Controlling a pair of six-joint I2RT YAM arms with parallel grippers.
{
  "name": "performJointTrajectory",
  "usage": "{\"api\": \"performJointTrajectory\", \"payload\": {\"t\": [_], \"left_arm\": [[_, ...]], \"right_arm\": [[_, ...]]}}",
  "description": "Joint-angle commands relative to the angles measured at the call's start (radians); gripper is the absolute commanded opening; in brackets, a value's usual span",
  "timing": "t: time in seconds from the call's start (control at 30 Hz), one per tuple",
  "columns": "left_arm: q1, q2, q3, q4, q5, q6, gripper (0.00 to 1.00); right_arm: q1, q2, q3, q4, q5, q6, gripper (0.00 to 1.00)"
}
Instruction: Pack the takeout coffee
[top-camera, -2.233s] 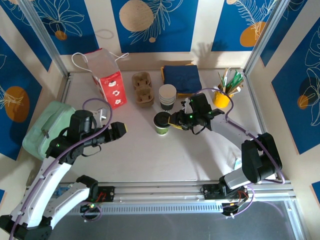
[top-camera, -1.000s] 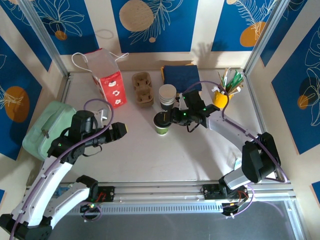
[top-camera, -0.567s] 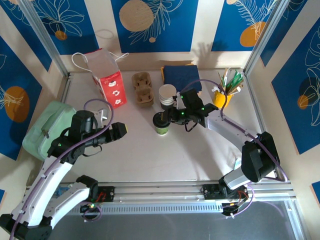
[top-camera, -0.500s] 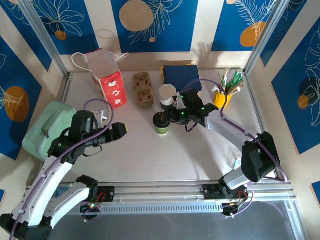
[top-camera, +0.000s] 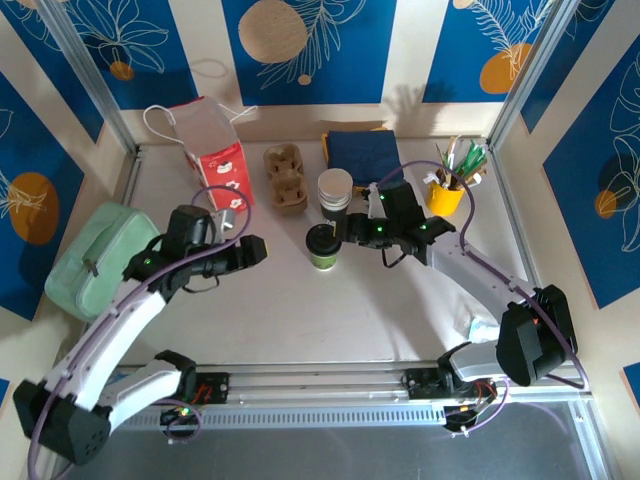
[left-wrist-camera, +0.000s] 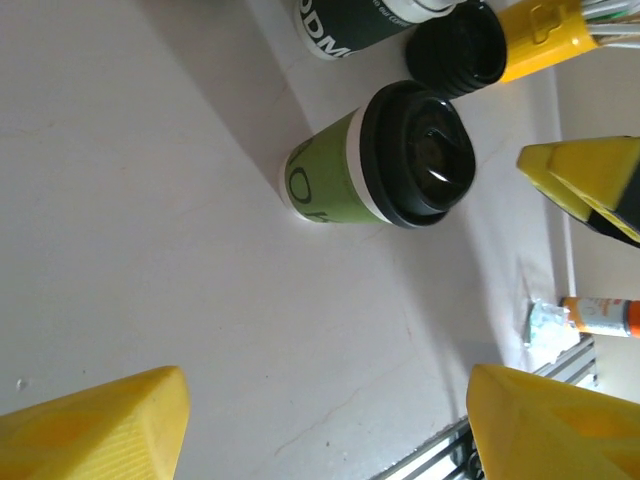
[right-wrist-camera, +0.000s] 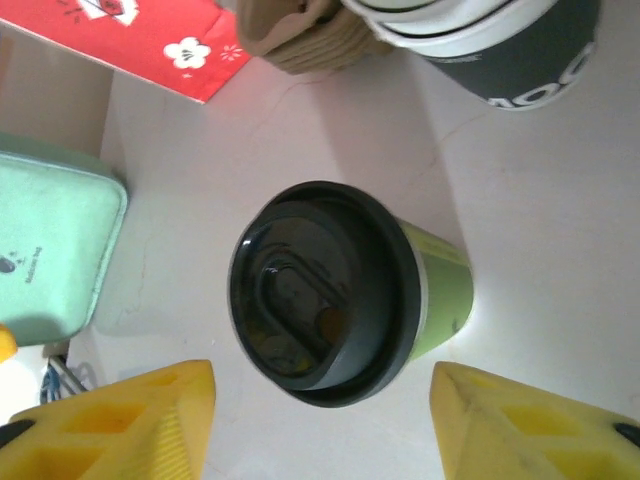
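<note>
Now the right tool (top-camera: 347, 232) has let go. Half a second ago it sat closed down on top of the takeout coffee (top-camera: 322, 245), a small green-sided paper cup with a white rim and a round black plastic lid (right-wrist-camera: 322, 290). It has since spread its jaws and drawn a little back toward its own side. In the right wrist view its yellow fingers (right-wrist-camera: 120, 420) stand apart on either side, short of the cup and touching nothing, so this tool is open and empty. The lid looks seated flat all round the rim, which I take to mean the capping is done.

The left arm has swung in from the left, and the left tool (top-camera: 252, 250) has come nearer the coffee but is not yet beside it. Its jaws are spread wide with nothing between them, and its wrist view has the cup (left-wrist-camera: 390, 165) ahead of the fingers.

The coffee stands upright on the pale desk (top-camera: 300, 310), just in front of the stack of dark white-topped cups (top-camera: 335, 193). The brown moulded cardboard cup carrier (top-camera: 285, 178) and the red paper bag with white flowers (top-camera: 215, 160) lie behind and to its left, still unfilled. Packing proper looks ready to begin, likely with the left tool taking the cup.
</note>
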Motion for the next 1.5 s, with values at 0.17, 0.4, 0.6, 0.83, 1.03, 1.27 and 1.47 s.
{"api": "performJointTrajectory", "payload": {"t": [0.17,0.4,0.6,0.83,1.03,1.27,1.47], "left_arm": [[-0.072,0.166,0.062,0.259,0.015,0.086,0.76],[-0.084,0.326,0.116,0.327,0.147,0.162,0.76],[-0.086,0.426,0.136,0.386,0.187,0.166,0.78],[-0.086,0.513,0.18,0.419,0.217,0.161,0.74],[-0.086,0.576,0.206,0.431,0.217,0.167,0.71],[-0.084,0.624,0.213,0.438,0.213,0.17,0.65],[-0.083,0.637,0.218,0.433,0.21,0.172,0.63]], "right_arm": [[-0.013,-0.022,-0.093,0.144,-0.016,0.025,0.62],[-0.015,0.018,-0.145,0.235,-0.056,-0.008,0.62],[-0.013,0.043,-0.172,0.309,-0.108,-0.019,0.62],[-0.015,0.07,-0.167,0.305,-0.078,-0.012,0.61],[-0.022,0.097,-0.154,0.299,-0.063,-0.001,0.59],[-0.025,0.104,-0.149,0.3,-0.053,0.002,0.59],[-0.025,0.1,-0.155,0.312,-0.06,-0.001,0.59]]}}
